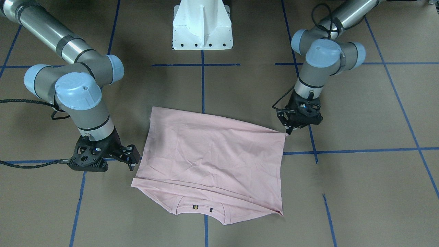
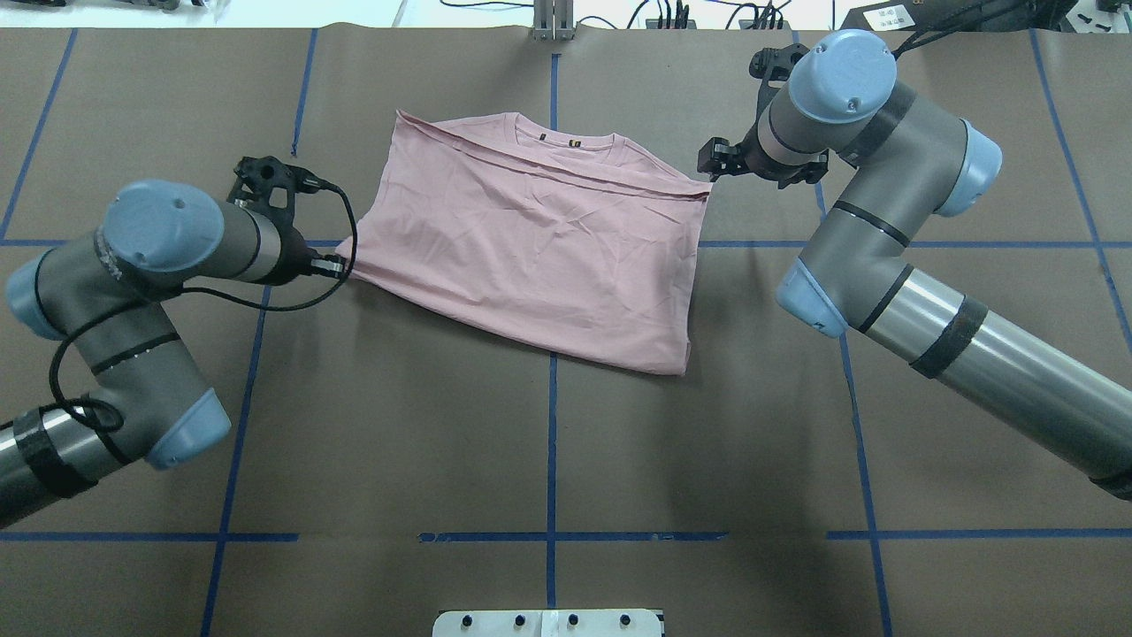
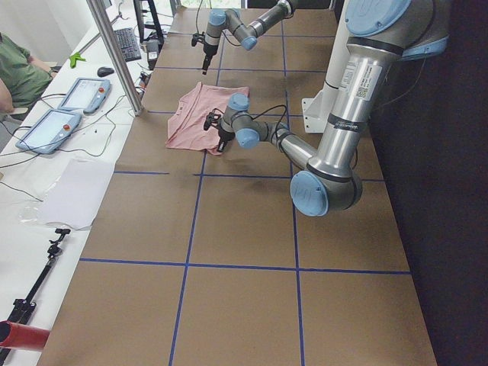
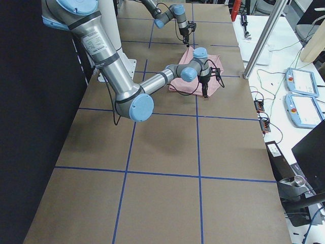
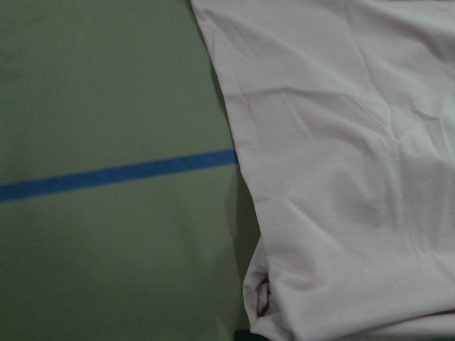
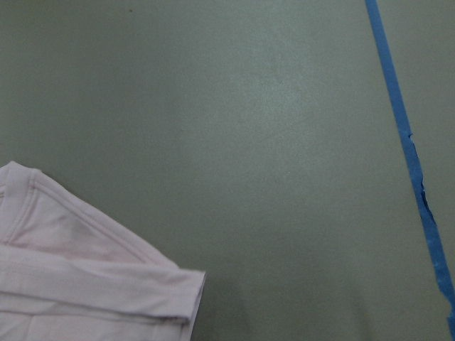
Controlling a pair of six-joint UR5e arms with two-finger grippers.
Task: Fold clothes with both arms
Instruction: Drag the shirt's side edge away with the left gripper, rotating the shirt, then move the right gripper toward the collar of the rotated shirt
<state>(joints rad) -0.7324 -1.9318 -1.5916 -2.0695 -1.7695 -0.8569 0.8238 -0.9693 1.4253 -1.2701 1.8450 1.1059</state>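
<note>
Left claw (image 1: pixel 287 131): 2 fingers pinched shut on 1 corner of the pink shirt (image 1: pixel 212 154), with creases in the cloth running to the tips (wrist view shows that corner bunched at its bottom edge). Right claw (image 1: pixel 131 159): fingers parted, holding nothing, tips just beside the shirt's opposite edge, near the folded-over band by the collar. The shirt lies on the brown table (image 1: pixel 360 192) between the 2 claws, plain side up.
</note>
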